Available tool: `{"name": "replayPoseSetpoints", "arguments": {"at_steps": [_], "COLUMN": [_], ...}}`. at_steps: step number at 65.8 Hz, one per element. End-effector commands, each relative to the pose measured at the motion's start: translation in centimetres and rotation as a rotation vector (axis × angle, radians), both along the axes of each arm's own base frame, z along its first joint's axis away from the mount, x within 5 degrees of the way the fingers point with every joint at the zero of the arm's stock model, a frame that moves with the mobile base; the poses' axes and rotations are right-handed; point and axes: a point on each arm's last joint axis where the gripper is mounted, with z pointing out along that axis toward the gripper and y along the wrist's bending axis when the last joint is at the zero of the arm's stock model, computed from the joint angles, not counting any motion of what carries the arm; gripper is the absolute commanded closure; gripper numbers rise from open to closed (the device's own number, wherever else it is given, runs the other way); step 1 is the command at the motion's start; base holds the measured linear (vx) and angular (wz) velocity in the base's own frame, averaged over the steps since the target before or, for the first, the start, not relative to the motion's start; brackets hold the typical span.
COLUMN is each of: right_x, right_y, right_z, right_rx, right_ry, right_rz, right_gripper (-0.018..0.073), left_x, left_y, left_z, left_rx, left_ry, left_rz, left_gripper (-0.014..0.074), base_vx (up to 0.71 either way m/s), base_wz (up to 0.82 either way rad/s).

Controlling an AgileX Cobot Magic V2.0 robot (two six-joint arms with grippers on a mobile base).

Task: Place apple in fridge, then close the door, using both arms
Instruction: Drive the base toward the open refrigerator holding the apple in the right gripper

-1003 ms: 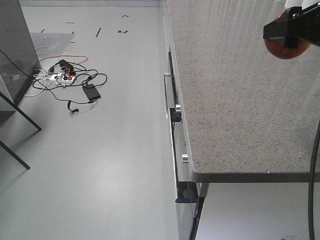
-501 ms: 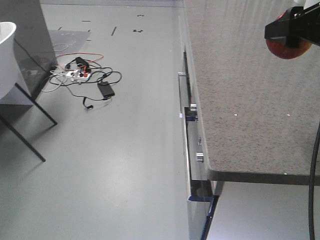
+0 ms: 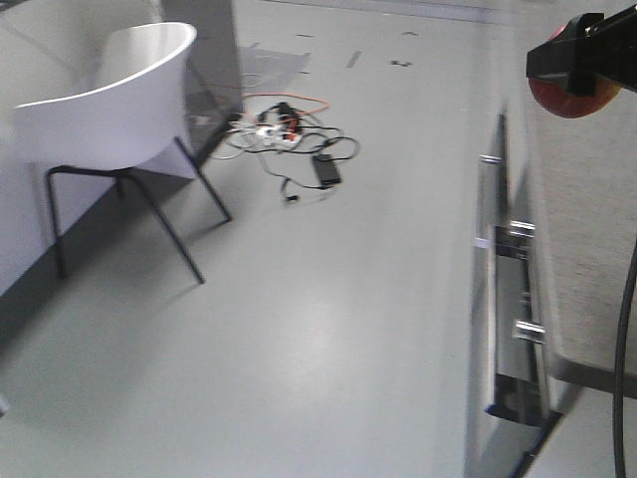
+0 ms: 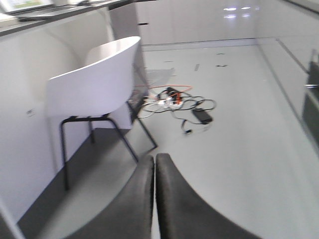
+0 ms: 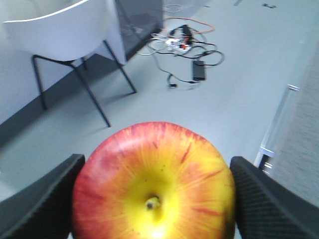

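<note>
A light grey floor (image 3: 328, 329) fills most of every view. Along its right edge stands a counter (image 3: 587, 229) with a speckled grey top. Below the near edge of the top runs the dark cabinet front (image 3: 503, 299), which carries short metal handles (image 3: 528, 329).

At the left edge of the floor, close to a pale wall, there is a white shell chair (image 3: 109, 100) on thin black legs. Just behind it rises a dark grey panel (image 3: 204, 40). Near the foot of this panel, towards the far edge of the floor, lies a tangle of cables (image 3: 299, 139): black ones, white ones and one orange. A white power strip (image 3: 269, 131) is inside the tangle and a flat black adapter (image 3: 325, 169) lies beside it. Some small dark marks (image 3: 398, 35) are on the floor further back, too blurred to read. A thin black cable (image 3: 625, 349) hangs down at the right border of the front view.

The left gripper (image 4: 154, 162) hangs above the floor in front of the chair. Its two black fingers (image 4: 129, 209) are pressed together along their length, with nothing between them.

The right gripper (image 5: 157, 199) is held up in the air, at the counter side of the room. Its textured black pads (image 5: 45, 199) are spread wide and press on both sides of the apple (image 5: 154, 164). The apple is red with yellow streaks that spread from a small brown stub in its middle, which faces the wrist camera. In the front view the fruit shows as a red curve under the black gripper body, high above the counter top.
</note>
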Motion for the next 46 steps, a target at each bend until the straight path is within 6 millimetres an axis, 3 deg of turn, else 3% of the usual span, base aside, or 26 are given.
{"name": "replayPoseSetpoints", "arguments": {"at_steps": [1,46], "right_x": [-0.86,-0.86], "right_y": [-0.06,-0.06], "right_z": [2.46,2.46], "right_rx": [0.023,0.023], "right_ry": [-0.126,-0.126], "right_rz": [-0.021,-0.021], "right_gripper": [0.0387,0.0387], "left_x": [0.08,0.08], "left_y": [-0.07,-0.07], "left_z": [0.18,0.18], "left_rx": [-0.008,-0.008], "left_ry": [-0.064,-0.064], "left_rz": [-0.006,-0.006], "left_gripper": [0.0603,0.0603], "base_vx": [-0.06,-0.04], "base_wz": [0.62,0.53]}}
